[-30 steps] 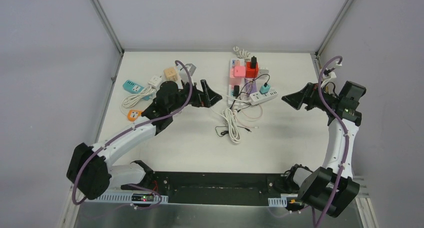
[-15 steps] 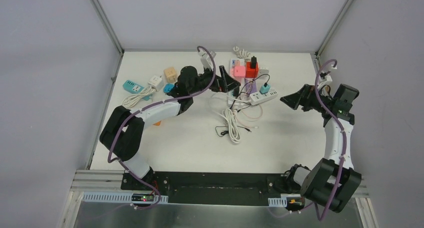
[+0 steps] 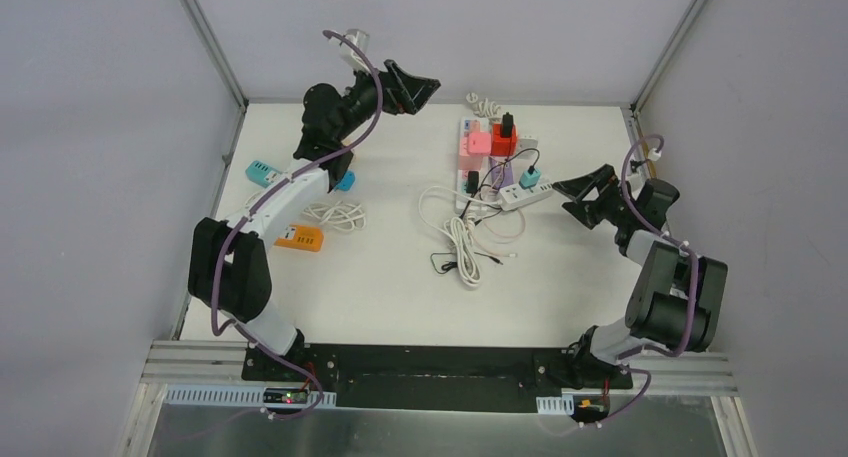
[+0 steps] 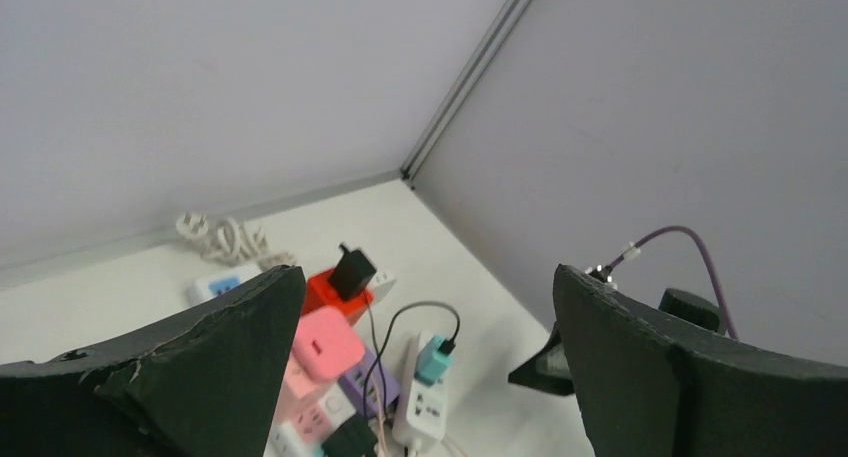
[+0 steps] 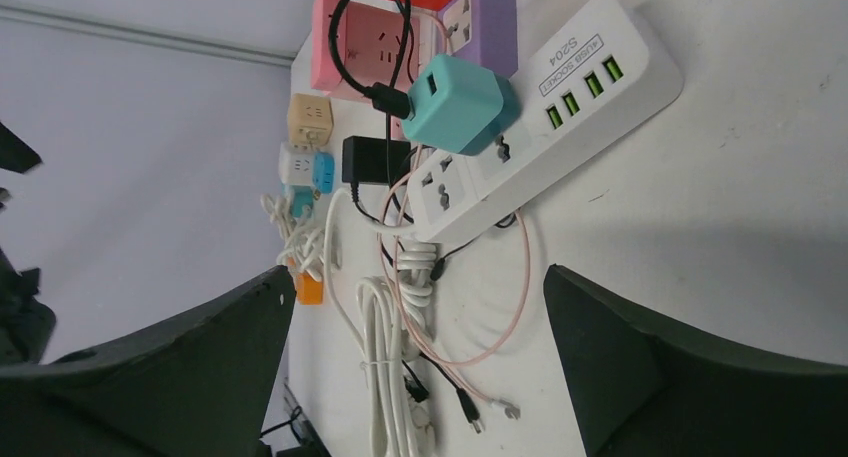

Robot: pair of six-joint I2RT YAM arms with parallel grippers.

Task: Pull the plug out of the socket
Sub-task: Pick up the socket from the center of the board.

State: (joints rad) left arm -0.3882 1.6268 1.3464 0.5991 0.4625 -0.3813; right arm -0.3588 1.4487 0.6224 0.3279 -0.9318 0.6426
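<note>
A teal plug [image 3: 530, 177] sits in a white power strip [image 3: 522, 195] right of centre, a thin black lead running from it. The right wrist view has the same teal plug [image 5: 460, 102] and white strip [image 5: 560, 107] ahead. My right gripper [image 3: 562, 197] stands open just right of that strip, touching nothing. A black charger [image 3: 508, 125] stands plugged into a red socket cube [image 3: 503, 142], beside a pink plug [image 3: 479, 143]. My left gripper [image 3: 425, 95] hangs open and empty, high over the table's back, pointing about level across the table toward the right wall.
A bundled white cable [image 3: 462, 239] and loose thin leads lie in front of the strips. A teal strip [image 3: 262, 172], an orange adapter [image 3: 300, 239] and a white cable coil [image 3: 335, 214] lie at the left. Walls close in the back and both sides.
The left arm has swung up and back from mid-table to high over the back edge. The right gripper has dropped lower and turned toward the white strip. Both stay open.
</note>
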